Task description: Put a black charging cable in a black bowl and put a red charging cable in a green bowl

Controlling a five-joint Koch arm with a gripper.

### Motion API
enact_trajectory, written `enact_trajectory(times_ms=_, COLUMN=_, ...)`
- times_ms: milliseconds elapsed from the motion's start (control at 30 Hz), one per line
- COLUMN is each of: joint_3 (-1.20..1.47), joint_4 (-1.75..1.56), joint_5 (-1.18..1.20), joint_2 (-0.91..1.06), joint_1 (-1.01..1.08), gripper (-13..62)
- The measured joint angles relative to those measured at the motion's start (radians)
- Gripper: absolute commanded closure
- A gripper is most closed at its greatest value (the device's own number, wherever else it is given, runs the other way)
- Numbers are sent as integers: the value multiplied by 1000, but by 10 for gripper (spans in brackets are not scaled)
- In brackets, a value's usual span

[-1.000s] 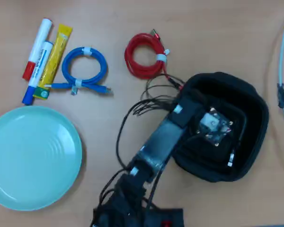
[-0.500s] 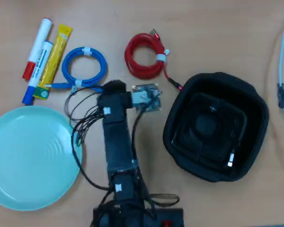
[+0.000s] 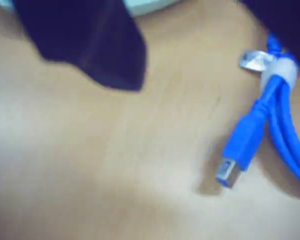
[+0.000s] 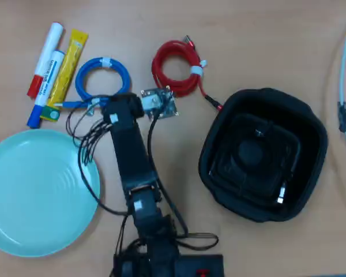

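The black charging cable (image 4: 264, 173) lies inside the black bowl (image 4: 311, 124), well off to the right of the gripper (image 4: 158, 104) in the overhead view; a silvery plug tip shows near the bowl's lower right. The red charging cable (image 4: 176, 68) is a coil on the table just above and to the right of the gripper, close to it but not held. The green bowl (image 4: 34, 193) sits down to the left of the arm (image 4: 132, 158), with nothing in it.

The overhead view shows only the top of the gripper, so I cannot tell how wide it is open, and nothing shows in its grip. The wrist view is blurry. It shows one dark gripper part (image 3: 90, 42) at the top left, bare table (image 3: 115, 165), and the blue cable (image 3: 277, 120) with its plug at the right.

Only the overhead view shows the markers (image 4: 43, 63) and the yellow packet (image 4: 66, 72), far left of the gripper.
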Motion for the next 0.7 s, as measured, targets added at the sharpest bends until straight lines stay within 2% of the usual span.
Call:
enact_trajectory(times_ms=333, joint_3=-383, joint_4=-5, joint_5=58, joint_2=-347, joint_1=170, gripper=104)
enact_trajectory(times_ms=533, joint_3=-410, joint_4=-8, joint_5=97, joint_2=-434, joint_1=218, gripper=105)
enact_trajectory(times_ms=700, joint_3=-540, joint_4=-26, joint_5=166, joint_2=-499, joint_1=230, gripper=105)
